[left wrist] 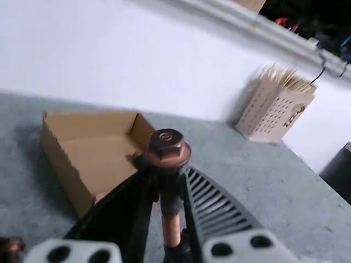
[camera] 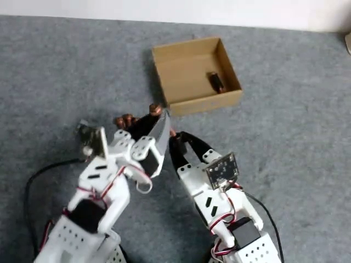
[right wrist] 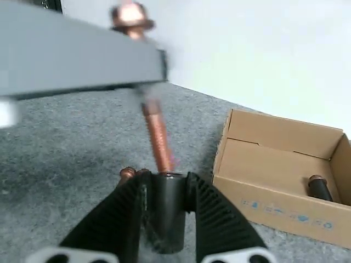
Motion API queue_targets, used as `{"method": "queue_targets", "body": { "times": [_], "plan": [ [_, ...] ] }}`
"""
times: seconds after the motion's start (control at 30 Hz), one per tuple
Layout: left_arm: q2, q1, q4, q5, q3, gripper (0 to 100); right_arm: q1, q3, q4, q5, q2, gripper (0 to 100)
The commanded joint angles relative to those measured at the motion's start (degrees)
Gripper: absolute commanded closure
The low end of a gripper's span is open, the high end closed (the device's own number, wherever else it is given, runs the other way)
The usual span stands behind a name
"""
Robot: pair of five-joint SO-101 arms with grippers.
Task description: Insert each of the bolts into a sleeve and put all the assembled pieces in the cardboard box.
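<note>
Copper bolt [left wrist: 168, 147] is pinched in the left gripper [left wrist: 164, 183], tip at the mouth of the black sleeve [right wrist: 164, 216] clamped by the right gripper [right wrist: 164, 183], near the cardboard box [camera: 205, 102], so mid-insertion I reckon, next needs a straight, lined-up push.

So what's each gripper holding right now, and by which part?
Left gripper: the bolt, by its shank under the head. Right gripper: the sleeve, by its body.
</note>
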Motion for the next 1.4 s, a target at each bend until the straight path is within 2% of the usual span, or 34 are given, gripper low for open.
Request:
{"method": "queue_targets", "body": {
  "times": [0.0, 0.13, 0.43, 0.57, 0.73, 1.1, 1.27, 1.37],
  "plan": [
    [8.84, -0.31, 0.09, 2.73, -6.55, 99, -0.48, -0.13, 0.04, 0.62, -0.84, 99.5],
    [7.78, 0.75, 0.26, 3.16, -7.08, 99, -0.4, -0.04, 0.04, 0.62, -0.84, 99.5],
    [2.51, 1.1, 11.08, 3.16, -7.52, 99, -0.22, -0.04, 0.04, 0.62, -0.84, 99.5],
    [0.4, 1.98, 11.34, 3.16, -7.52, 99, -0.22, -0.04, 0.04, 0.79, -0.84, 99.5],
    [0.31, 2.86, 12.92, 2.99, -7.69, 99, -0.4, -0.04, 0.04, 5.1, -0.84, 99.5],
    [0.48, 3.3, 16.53, 2.9, -7.69, 99, -0.22, -0.22, 0.04, 5.36, -0.84, 99.5],
    [5.23, 5.41, 17.76, 2.9, -9.27, 99, -0.22, -0.31, 0.04, 5.36, -0.84, 99.5],
    [10.86, 5.32, 21.36, 2.9, -13.32, 99, -0.48, -0.31, 0.04, 5.36, -0.84, 99.5]
  ]
}}
